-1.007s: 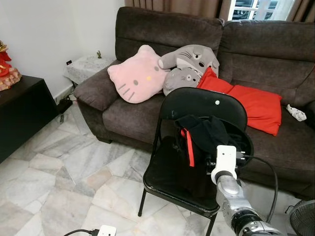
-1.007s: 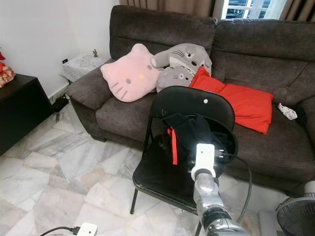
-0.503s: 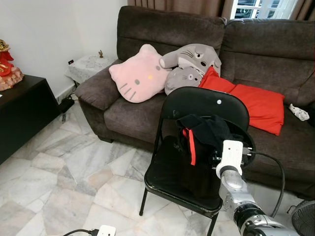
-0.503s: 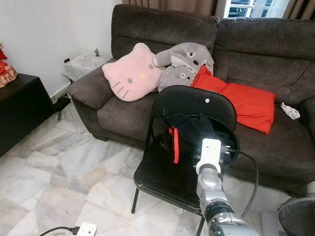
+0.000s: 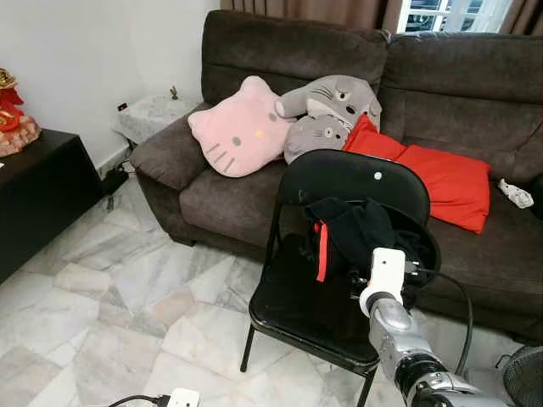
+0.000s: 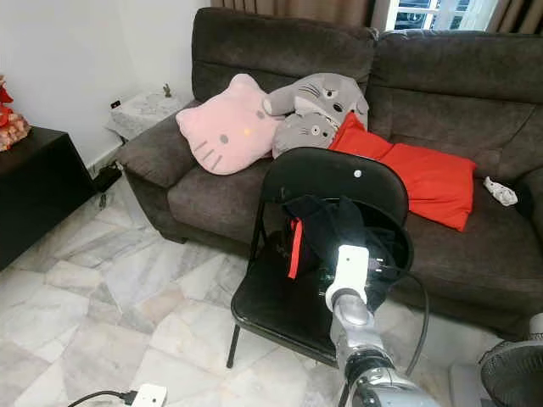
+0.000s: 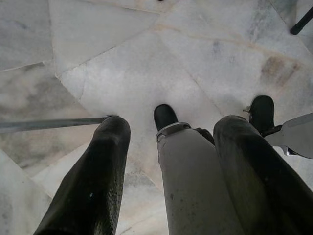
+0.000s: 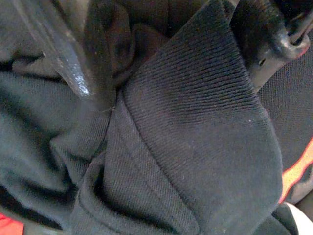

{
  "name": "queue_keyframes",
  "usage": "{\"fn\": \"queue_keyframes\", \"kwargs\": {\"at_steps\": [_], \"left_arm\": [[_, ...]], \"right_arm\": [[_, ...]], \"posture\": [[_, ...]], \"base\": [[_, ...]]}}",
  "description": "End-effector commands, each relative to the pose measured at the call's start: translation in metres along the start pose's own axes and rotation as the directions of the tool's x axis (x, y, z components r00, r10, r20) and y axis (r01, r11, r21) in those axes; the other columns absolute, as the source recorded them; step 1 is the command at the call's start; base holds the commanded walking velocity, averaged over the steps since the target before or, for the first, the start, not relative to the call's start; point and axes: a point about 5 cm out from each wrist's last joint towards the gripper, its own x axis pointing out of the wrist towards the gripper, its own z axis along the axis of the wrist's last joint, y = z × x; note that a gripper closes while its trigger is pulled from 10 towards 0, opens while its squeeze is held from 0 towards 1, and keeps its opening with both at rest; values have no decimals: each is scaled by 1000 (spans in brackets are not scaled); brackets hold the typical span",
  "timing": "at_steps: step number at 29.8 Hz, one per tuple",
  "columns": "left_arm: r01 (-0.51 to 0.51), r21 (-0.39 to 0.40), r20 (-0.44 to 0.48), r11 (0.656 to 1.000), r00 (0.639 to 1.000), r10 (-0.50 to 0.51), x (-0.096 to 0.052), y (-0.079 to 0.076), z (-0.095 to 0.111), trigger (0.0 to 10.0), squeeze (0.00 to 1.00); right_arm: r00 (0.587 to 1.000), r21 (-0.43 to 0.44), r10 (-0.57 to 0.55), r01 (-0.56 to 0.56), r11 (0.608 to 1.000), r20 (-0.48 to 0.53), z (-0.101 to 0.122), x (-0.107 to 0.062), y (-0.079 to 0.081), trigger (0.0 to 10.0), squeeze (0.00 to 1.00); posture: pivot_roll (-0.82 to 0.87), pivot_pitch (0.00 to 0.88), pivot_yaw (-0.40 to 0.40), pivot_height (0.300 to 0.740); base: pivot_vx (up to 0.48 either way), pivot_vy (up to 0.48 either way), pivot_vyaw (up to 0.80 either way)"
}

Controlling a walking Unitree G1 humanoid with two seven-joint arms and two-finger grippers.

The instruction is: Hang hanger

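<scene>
**Right gripper buried in dark cloth**

Right gripper [image 8: 161,98] is pressed into the black ribbed garment with red trim [image 5: 352,233] bunched over the black folding metal chair [image 5: 352,174]; whether its fingers grip it, I cannot tell. At seven o'clock, the left gripper [image 7: 168,161] hangs parted above marble floor [image 7: 122,63].

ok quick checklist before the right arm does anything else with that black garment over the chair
1. Right pincer on the black garment: ok, the wrist view shows dark knit fabric pressed between its fingers.
2. Hanger inside the garment: cannot tell, no hook or bar can be made out.
3. Garment free of the folding chair: not ok, it lies against the backrest and hangs toward the seat.
4. A rail or hook to hang it on: not ok, just the sofa, cushions and floor ahead.
5. Left pincer out of the way: ok, it hangs open over the marble floor.
</scene>
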Motion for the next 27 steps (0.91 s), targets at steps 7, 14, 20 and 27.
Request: {"fn": "queue_keyframes", "kwargs": {"at_steps": [7,14,20,27], "left_arm": [[-10,14,-19,1000,1000,10,-1,3,-3,10000,0],[-8,10,-20,1000,1000,8,-1,3,-4,10000,0],[-8,11,-21,1000,1000,8,-1,3,-4,10000,0],[-7,12,-20,1000,1000,7,-1,3,-4,10000,0]], "right_arm": [[996,-3,-91,91,996,9,12,3,-11,4980,0],[996,3,-80,80,997,-33,4,2,-9,10000,0],[998,-7,-45,44,999,-40,1,2,-4,10000,0],[997,-24,-68,67,997,-35,1,2,-8,0,0]], "posture": [[71,0,48,740],[79,0,47,740],[80,2,48,740],[78,2,48,740]], "base": [[0,0,0],[0,0,0],[0,0,0],[0,0,0]]}}
